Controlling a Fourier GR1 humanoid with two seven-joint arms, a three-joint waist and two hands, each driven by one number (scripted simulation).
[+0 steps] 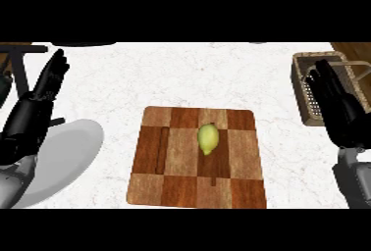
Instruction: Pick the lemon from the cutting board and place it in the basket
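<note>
A yellow-green lemon (pixel 208 138) lies on the checkered wooden cutting board (pixel 174 186) at the middle of the counter, nearer the board's far edge. A woven basket (pixel 305 93) with a wire handle stands at the right edge. My right hand (pixel 337 105) is raised in front of the basket with straight fingers, hiding much of it. Along the left edge my left hand (pixel 39 98) rests open, fingers pointing up. Neither hand touches the lemon.
The white marble counter (pixel 181 73) stretches around the board. A pale grey rounded shape, possibly a plate (pixel 62 162), lies at the lower left beside my left forearm. A dark metal stand (pixel 18 59) shows at the upper left.
</note>
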